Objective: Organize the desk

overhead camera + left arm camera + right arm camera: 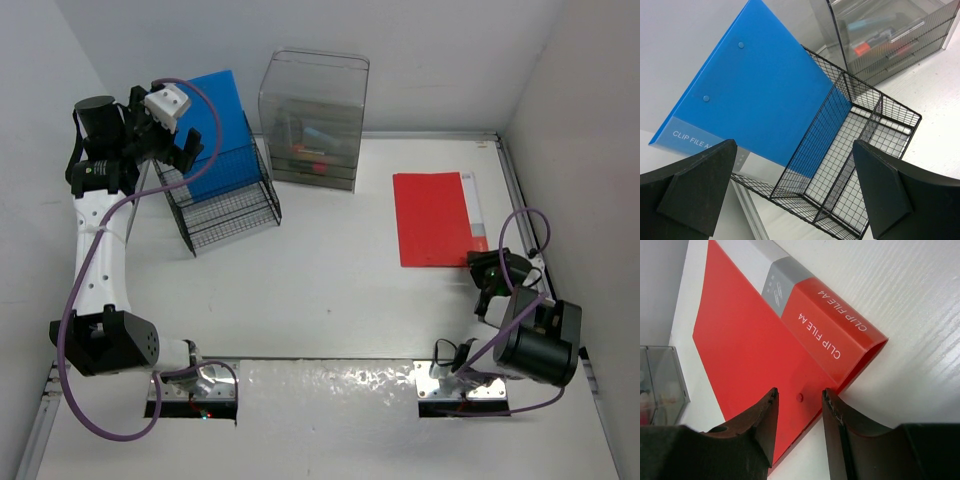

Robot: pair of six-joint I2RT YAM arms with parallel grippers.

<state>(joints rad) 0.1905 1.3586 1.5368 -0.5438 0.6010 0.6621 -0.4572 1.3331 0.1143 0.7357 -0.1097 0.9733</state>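
Overhead camera spans the desk; wrist cameras look closely at rack and red file.

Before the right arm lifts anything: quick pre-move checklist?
1. Placement: right gripper sits at the near corner edge of the red folder: ok.
2. Firm grip on it: cannot tell; the jaws are narrowed but a gap shows between them.
3. Folder lying flat on the desk: ok.
4. The left gripper is wide open and empty: ok.
5. Free compartment in the black wire rack in front of the blue folder: ok.
6. Approach to the rack clear: probably not ok; the left gripper hovers over it.
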